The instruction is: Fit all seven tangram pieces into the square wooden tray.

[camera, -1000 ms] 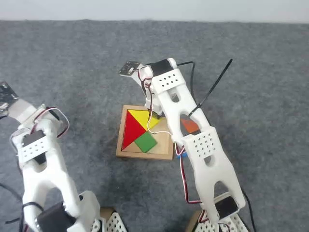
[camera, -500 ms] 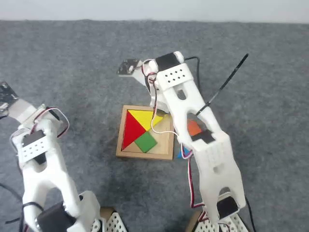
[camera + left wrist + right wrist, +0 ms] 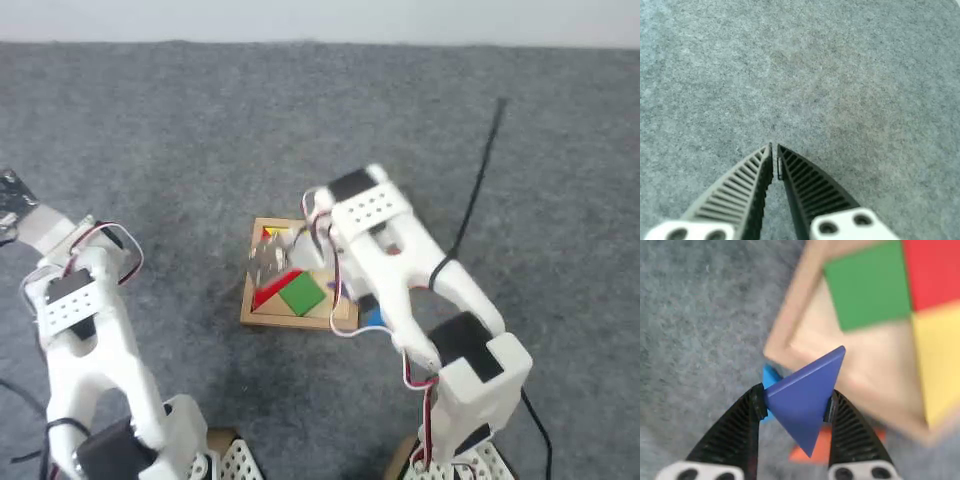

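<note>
The table (image 3: 180,110) carries a grey carpet surface. The right arm (image 3: 400,270) is folded low over the middle of the table. The left arm (image 3: 85,330) stands at the table's left edge, well apart from the work.

The tray (image 3: 248,300) lies near the table's middle. It holds three seated parts:
- red piece (image 3: 268,292)
- green square (image 3: 301,294)
- yellow piece (image 3: 272,235)

The tray floor on the side nearest the right arm is bare wood.

The right gripper (image 3: 796,397) clamps a blue triangle (image 3: 807,385) across its width, one finger on each side. The triangle hangs over the tray's near right corner. Its longest edge runs along one finger, and its far tip points into the bare floor beside the green square. The open seat therefore lies just ahead of the fingertips. Placement appears to need a short advance, and probably a turn to square the edges.

A light-blue piece (image 3: 372,318) lies on the carpet touching that corner from outside. An orange piece (image 3: 807,455) lies on the carpet near it.

The left gripper (image 3: 775,150) has its fingers brought together over bare carpet and holds nothing.
</note>
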{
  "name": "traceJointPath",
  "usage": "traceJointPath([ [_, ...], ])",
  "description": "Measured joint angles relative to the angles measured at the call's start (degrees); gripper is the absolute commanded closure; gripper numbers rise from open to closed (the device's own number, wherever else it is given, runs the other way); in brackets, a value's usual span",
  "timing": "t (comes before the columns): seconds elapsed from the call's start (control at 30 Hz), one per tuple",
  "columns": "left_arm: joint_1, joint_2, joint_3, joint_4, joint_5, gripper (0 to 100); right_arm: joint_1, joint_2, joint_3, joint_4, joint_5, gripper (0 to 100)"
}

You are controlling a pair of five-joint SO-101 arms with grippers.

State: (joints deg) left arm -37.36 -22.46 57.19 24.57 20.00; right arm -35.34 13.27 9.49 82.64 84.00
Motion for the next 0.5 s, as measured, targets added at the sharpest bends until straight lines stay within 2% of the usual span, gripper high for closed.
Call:
traceJointPath([
  [0.2, 0.0, 0.0, 0.0, 0.0, 0.0, 99, -4.13, 0.0, 6.24, -9.85, 7.65, 98.8],
  [0.5, 0.0, 0.0, 0.0, 0.0, 0.0, 99, -4.13, -0.18, 6.42, -12.13, 12.66, 98.7],
])
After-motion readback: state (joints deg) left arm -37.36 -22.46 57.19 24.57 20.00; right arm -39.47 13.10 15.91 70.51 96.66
